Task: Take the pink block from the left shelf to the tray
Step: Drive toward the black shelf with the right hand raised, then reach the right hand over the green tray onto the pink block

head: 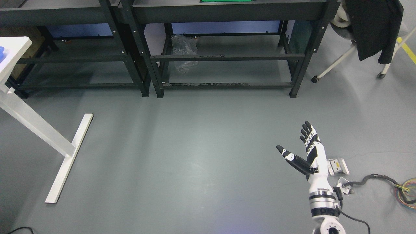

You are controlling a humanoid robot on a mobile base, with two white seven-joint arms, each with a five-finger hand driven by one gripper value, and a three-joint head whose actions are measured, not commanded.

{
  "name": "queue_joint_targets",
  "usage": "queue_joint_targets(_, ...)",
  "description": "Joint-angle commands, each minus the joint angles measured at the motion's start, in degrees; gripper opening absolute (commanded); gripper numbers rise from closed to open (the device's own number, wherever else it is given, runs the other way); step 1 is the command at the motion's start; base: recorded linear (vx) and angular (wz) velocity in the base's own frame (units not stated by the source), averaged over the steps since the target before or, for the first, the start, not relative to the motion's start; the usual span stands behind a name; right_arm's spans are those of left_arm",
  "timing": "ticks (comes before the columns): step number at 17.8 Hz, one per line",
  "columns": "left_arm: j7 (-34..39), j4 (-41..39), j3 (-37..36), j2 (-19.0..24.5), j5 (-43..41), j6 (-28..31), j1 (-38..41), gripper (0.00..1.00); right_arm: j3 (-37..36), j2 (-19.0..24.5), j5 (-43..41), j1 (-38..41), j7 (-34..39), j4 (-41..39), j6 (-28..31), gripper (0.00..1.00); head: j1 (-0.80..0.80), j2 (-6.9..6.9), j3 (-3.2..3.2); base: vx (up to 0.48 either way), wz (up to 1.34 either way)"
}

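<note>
Right hand [307, 152]: enters from the lower right, raised over bare grey floor [195, 156]. Fingers [308, 133] extended and together, thumb splayed to the left; the hand is wide and holds nothing. A black cable runs along the wrist toward the bottom edge. Left arm does not show.

Pink block: not visible anywhere in the head view; its position cannot be told.

Far side: two black metal shelf racks stand side by side. The left rack [65, 58] shows bare lower tiers. The right rack [227, 58] carries a crumpled clear plastic bag [184, 52] on its lower tier, toward the left end. On its top tier, cut by the upper picture edge, lies a green flat item [226, 1], possibly a tray; too little shows to confirm.

Left edge: white table [13, 45] with slanted leg and long floor foot [70, 156]; a blue item [1, 53] sits on its top, mostly cropped.

Far right: a dark garment [373, 26] hangs over a white wheeled frame [338, 63].

Near right: coiled coloured cables [406, 193] lie on the floor, just beside the arm.
</note>
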Motion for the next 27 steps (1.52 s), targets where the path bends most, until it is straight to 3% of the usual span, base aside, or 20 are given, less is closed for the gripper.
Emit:
queue_joint_targets(1, 0.0, -1.0, 0.0, 1.0, 0.0, 0.0, -1.7, 1.00, -2.6, -1.0, 22.1, -1.3, -0.4, 0.2, 0.6, 0.99, 0.00, 0.00, 0.00, 0.122, 0.00)
queue_joint_targets(4, 0.0, -1.0, 0.0, 1.0, 0.0, 0.0, -1.8, 1.00, -3.5, -1.0, 56.5, -2.4, -0.6, -0.3, 3.9, 0.99, 0.00, 0.00, 0.00, 0.166, 0.00)
queue_joint_targets(5, 0.0, -1.0, 0.0, 1.0, 0.0, 0.0, -1.7, 1.00, -3.9, -1.0, 63.4, -2.7, -0.7, -0.6, 4.4, 0.99, 0.00, 0.00, 0.00, 0.208, 0.01)
queue_joint_targets(11, 0.0, -1.0, 0.0, 1.0, 0.0, 0.0, -1.7, 1.00, -4.7, -1.0, 60.9, -3.4, -0.7, -0.8, 0.6, 0.99, 0.00, 0.00, 0.00, 0.224, 0.02)
queue_joint_targets(20, 0.0, -1.0, 0.0, 1.0, 0.0, 0.0, -1.7, 1.00, -3.0, -1.0, 83.0, -5.6, -3.6, -0.8, 3.3, 0.99, 0.00, 0.00, 0.00, 0.233, 0.03)
queue_joint_targets(27, 0.0, -1.0, 0.0, 1.0, 0.0, 0.0, -1.7, 1.00, -0.8, -1.9, 86.7, -5.8, -6.5, -0.8, 3.5, 0.99, 0.00, 0.00, 0.00, 0.211, 0.07)
